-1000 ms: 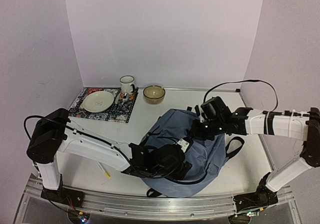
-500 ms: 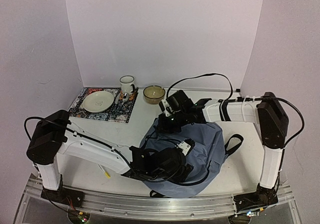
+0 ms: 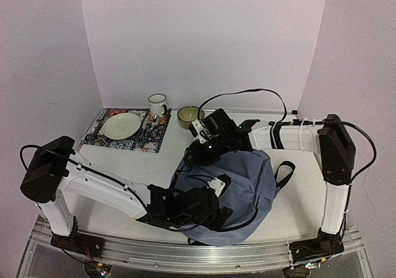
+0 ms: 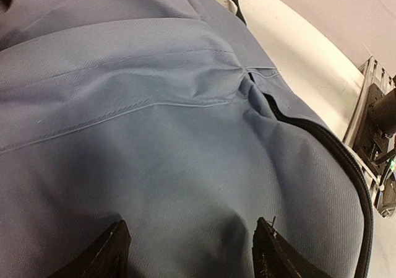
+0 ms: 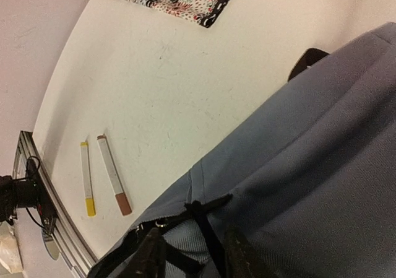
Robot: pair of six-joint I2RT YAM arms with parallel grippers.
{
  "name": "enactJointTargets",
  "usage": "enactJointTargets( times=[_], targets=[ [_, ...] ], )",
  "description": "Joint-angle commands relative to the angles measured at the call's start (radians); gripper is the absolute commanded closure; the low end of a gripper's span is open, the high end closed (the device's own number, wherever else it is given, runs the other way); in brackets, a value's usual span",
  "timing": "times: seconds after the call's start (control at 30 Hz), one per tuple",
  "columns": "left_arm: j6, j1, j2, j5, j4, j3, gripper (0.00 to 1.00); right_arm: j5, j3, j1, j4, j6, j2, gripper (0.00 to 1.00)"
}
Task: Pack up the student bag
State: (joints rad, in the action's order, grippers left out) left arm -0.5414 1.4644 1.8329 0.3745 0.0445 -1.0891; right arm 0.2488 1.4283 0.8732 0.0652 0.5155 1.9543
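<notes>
The grey-blue student bag (image 3: 238, 182) lies on the table in front of the arms, and its fabric (image 4: 154, 104) fills the left wrist view. My left gripper (image 3: 197, 205) sits low against the bag's near-left side, and in the left wrist view it (image 4: 193, 252) is open, its dark fingertips (image 4: 114, 253) wide apart over bulging cloth. My right gripper (image 3: 201, 151) is at the bag's far-left edge. In its own wrist view it (image 5: 195, 256) has its jaws parted on either side of a black zipper pull cord (image 5: 207, 225), without pinching it.
A patterned placemat (image 3: 99, 135) with a plate (image 3: 122, 125) lies at the back left, with a mug (image 3: 157, 105) and a bowl (image 3: 190, 116) beside it. Two markers, one yellow-tipped (image 5: 86, 179) and one brown-tipped (image 5: 113, 174), lie on the table left of the bag. A metal rail (image 3: 185, 253) runs along the near edge.
The right arm swung from the bag's right side to its far-left edge, and its jaws have parted. The left arm sank nearer the front edge, and the bag shifted slightly.
</notes>
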Motion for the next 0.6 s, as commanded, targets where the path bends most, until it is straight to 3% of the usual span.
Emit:
enactJointTargets(
  times=[0.0, 0.27, 0.43, 0.57],
  targets=[
    [-0.079, 0.007, -0.103, 0.072, -0.061, 0.052, 0.28, -0.074, -0.066, -0.006, -0.073, -0.082, -0.194, 0.52],
    [-0.228, -0.071, -0.248, 0.091, -0.064, 0.149, 0.25, -0.211, -0.311, -0.059, -0.143, -0.112, -0.424, 0.42],
    [-0.375, -0.191, -0.323, -0.007, -0.066, 0.204, 0.24, -0.311, -0.424, -0.074, -0.164, -0.111, -0.486, 0.41],
    [-0.432, -0.221, -0.35, -0.022, -0.067, 0.199, 0.22, -0.378, -0.471, -0.076, -0.187, -0.089, -0.487, 0.41]
  ],
)
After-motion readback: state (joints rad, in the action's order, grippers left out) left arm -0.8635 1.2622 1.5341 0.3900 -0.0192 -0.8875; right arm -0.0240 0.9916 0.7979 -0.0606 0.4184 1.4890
